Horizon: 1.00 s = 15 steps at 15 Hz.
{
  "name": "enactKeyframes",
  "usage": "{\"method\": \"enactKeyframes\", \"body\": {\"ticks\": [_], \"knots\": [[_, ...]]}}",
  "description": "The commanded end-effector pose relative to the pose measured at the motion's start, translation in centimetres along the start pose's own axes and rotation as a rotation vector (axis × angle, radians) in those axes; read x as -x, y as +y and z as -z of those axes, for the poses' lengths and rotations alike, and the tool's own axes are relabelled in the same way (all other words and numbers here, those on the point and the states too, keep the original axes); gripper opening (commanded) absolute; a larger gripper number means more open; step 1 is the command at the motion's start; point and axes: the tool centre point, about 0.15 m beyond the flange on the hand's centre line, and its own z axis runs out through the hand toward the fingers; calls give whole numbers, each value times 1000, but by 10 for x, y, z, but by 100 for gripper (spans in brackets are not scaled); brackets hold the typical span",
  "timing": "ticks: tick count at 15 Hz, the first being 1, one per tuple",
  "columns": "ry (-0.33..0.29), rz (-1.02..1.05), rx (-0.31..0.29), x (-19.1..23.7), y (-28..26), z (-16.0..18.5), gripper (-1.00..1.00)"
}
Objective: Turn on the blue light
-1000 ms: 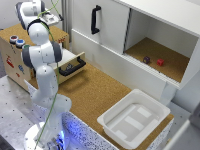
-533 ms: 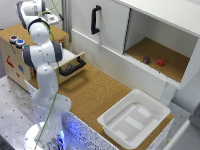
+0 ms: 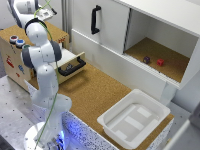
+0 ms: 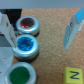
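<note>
The blue light (image 4: 26, 46) is a small round blue cap with a pale ring, sitting between a red cap (image 4: 27, 24) and a green cap (image 4: 19, 75) on the cork-topped wooden box (image 3: 10, 60). In the exterior view the blue light (image 3: 20, 43) lies beside the red cap (image 3: 13, 39) at the box's near-left top. My gripper (image 4: 40, 31) hangs open above the box top, with one fingertip (image 4: 6, 27) beside the red and blue caps and the other (image 4: 75, 27) over bare cork. Nothing is held between the fingers.
A drawer with a black handle (image 3: 70, 67) stands open beside the box. A white tray (image 3: 132, 117) sits on the cork table at the exterior view's right. The cabinet has a black door handle (image 3: 95, 20), and its open compartment holds a red block (image 3: 160, 62) and a dark block (image 3: 146, 59).
</note>
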Motion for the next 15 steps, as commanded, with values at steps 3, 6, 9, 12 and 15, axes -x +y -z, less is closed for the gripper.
{"method": "enactKeyframes", "body": {"ticks": [3, 6, 9, 12, 15], "knots": [[-45, -114, 36, -24, -61, 12, 100], [-5, -186, 20, -28, -57, -1, -100], [-9, -189, 6, -33, -49, -7, -100], [-4, -188, -22, -40, -45, -20, -100], [6, -139, -12, -49, -41, -24, -100]]}}
